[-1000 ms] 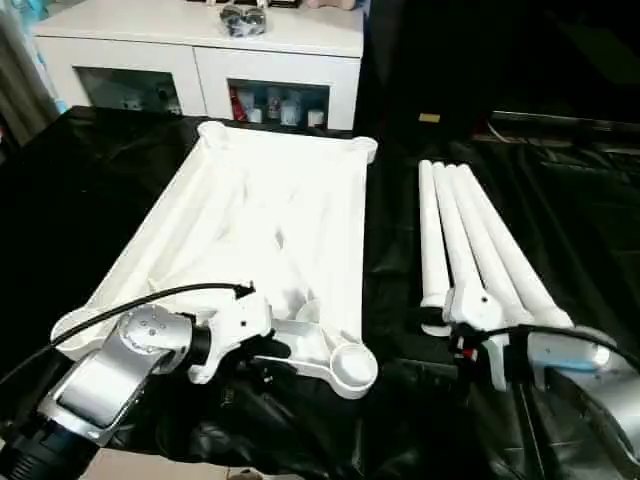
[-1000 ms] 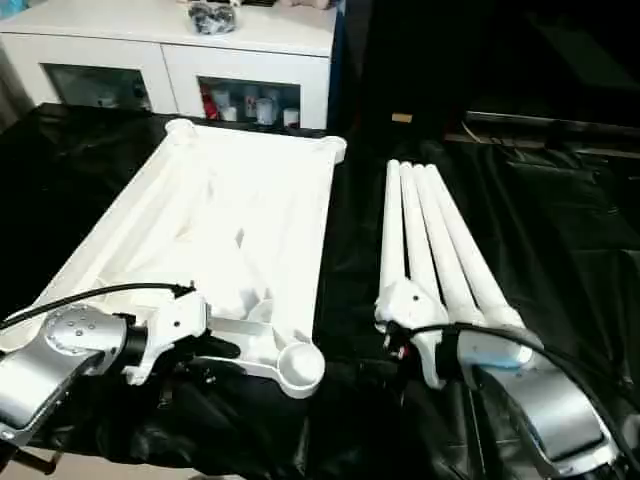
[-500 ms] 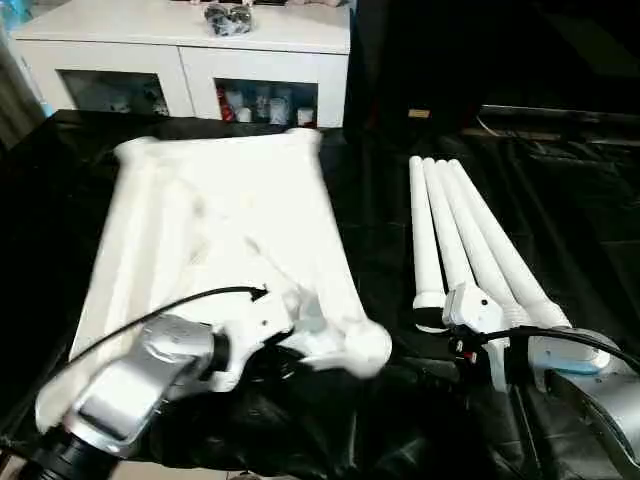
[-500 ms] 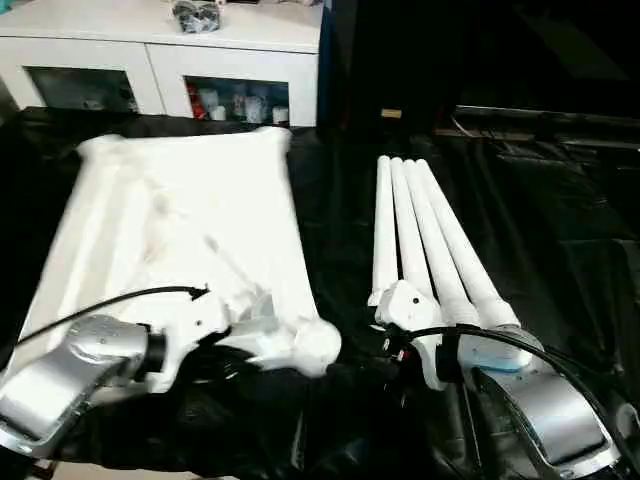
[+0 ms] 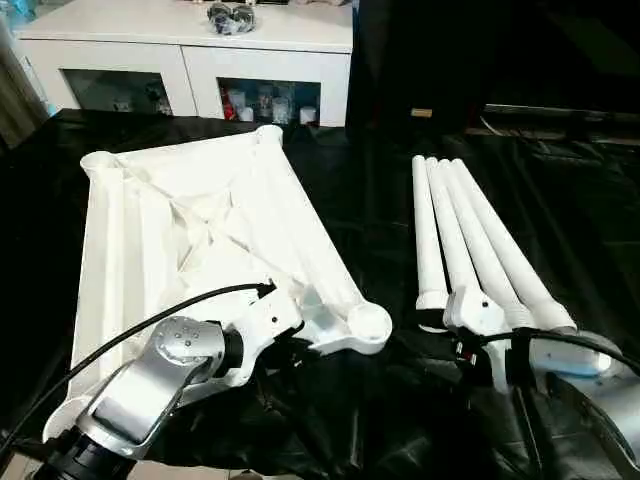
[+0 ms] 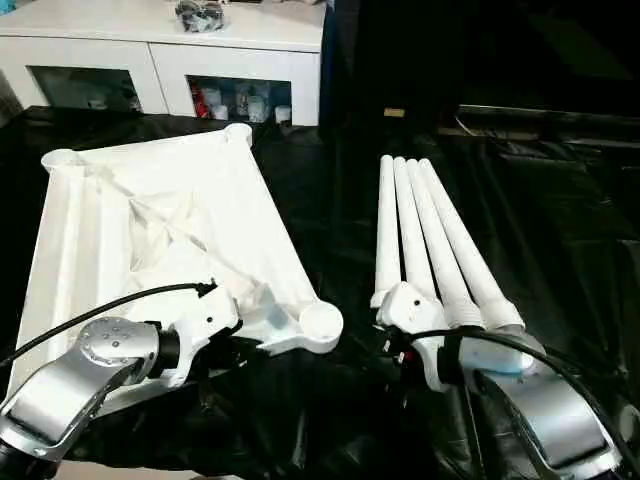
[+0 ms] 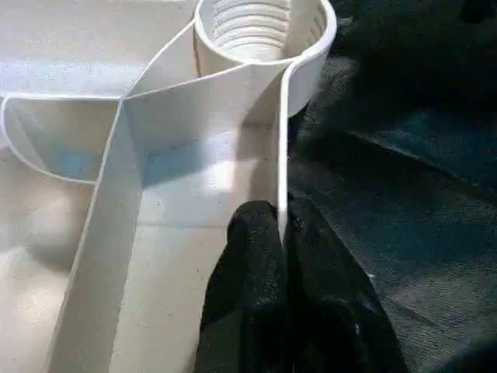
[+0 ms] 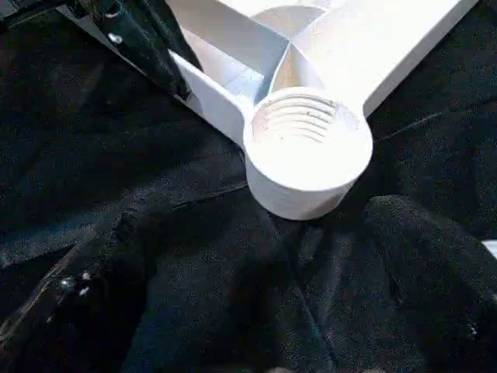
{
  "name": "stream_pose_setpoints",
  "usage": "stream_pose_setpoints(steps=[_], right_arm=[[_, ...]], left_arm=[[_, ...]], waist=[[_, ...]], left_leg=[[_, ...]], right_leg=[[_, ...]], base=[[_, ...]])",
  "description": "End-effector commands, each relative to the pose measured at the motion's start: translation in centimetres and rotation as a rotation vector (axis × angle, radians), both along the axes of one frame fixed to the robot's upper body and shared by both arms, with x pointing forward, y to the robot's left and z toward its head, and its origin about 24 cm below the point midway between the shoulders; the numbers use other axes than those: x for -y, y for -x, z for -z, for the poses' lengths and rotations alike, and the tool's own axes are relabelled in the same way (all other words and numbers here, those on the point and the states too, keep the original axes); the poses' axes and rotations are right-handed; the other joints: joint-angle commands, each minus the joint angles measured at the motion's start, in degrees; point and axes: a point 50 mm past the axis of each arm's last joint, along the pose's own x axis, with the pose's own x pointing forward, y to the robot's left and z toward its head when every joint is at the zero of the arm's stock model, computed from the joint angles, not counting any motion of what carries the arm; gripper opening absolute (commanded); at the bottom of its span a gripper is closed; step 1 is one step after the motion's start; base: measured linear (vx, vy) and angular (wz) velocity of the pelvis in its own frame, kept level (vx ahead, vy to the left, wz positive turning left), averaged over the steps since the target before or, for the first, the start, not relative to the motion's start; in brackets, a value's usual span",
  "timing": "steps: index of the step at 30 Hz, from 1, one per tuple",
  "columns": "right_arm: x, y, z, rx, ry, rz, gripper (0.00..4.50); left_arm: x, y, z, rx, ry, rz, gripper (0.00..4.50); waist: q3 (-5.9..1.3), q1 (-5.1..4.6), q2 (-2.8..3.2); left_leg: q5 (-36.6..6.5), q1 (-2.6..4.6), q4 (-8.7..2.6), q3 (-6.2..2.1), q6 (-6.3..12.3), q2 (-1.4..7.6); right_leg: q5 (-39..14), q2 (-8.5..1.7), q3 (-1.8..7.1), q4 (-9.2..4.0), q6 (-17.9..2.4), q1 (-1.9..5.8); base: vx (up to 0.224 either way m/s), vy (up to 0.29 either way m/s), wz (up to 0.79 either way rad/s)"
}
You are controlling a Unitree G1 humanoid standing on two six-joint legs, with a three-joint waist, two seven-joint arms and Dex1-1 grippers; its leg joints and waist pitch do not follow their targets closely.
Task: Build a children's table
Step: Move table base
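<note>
The children's table top [image 5: 200,230] lies upside down on the black cloth, ribbed underside up. Its near right corner socket [image 5: 368,322] shows a threaded inside. My left gripper [image 7: 281,214] is shut on the thin rim wall just left of that socket; in the left eye view it sits at the top's near edge [image 5: 288,348]. Several long white legs [image 5: 470,240] lie side by side to the right. My right gripper [image 5: 455,348] rests at their near ends, open, facing the socket [image 8: 307,148] with nothing between its fingers.
A white cabinet [image 5: 200,45] with glass doors stands at the back, with a dark object [image 5: 228,15] on it. The black cloth [image 5: 400,420] is rumpled along the front edge. A dark surface [image 5: 560,130] lies beyond the legs at the right.
My left gripper has shut on the rim, and the table top has swung round, its far end going left. The legs and my right arm have stayed put.
</note>
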Motion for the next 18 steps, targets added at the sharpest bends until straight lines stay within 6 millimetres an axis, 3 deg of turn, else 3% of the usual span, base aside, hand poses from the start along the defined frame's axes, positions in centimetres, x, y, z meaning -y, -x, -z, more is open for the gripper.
stream_pose_setpoints(steps=[1, 8, 10, 15, 18], right_arm=[[0.2, -0.2, -0.7, 0.026, 0.005, 0.012, 4.5], [0.6, -1.2, -2.2, 0.077, -0.054, 0.084, 4.5], [0.7, -1.8, -2.8, 0.093, -0.078, 0.138, 4.5], [0.5, -5.0, -3.3, 0.106, -0.108, 0.422, 4.5], [0.1, -6.6, -2.6, 0.098, -0.078, 0.58, 4.5]], left_arm=[[-0.5, 0.2, -0.5, -0.002, 0.01, 0.024, 0.6], [-2.2, 0.5, -2.2, 0.028, 0.04, 0.083, 0.67], [-2.4, 0.4, -2.8, 0.044, 0.061, 0.081, 0.67], [-2.5, -0.9, -4.2, 0.115, 0.103, 0.008, 0.67], [-2.0, -1.8, -4.2, 0.18, 0.068, -0.049, 0.67]], waist=[[-2.39, 0.41, -0.13], [-2.52, 0.43, 0.07], [-2.48, 0.32, -0.18], [-2.54, -0.02, -0.06], [-2.66, 0.0, -0.25]], left_leg=[[-7.7, -0.38, -5.18, -1.6, 2.99, 4.18], [-6.1, -0.19, -5.16, -1.51, 3.27, 4.27], [-5.6, -0.28, -5.14, -1.42, 3.47, 4.12], [-4.7, 0.03, -5.14, -1.19, 1.38, 3.77], [-3.3, 0.06, -5.08, -1.03, 0.16, 3.7]], right_leg=[[-9.2, -4.96, 2.78, -5.14, -13.0, 2.41], [-5.5, -4.83, 2.67, -4.77, -13.9, 2.28], [-4.7, -4.79, 2.6, -4.69, -14.4, 2.31], [-6.6, -4.49, 2.5, -4.59, -14.3, 2.02], [-4.9, -4.39, 2.48, -4.42, -13.7, 2.15]], base=[[0.0, 0.0, 0.0], [0.0, 0.0, 0.0], [0.0, 0.0, 0.0], [0.0, 0.0, 0.0], [0.0, 0.0, 0.0]])
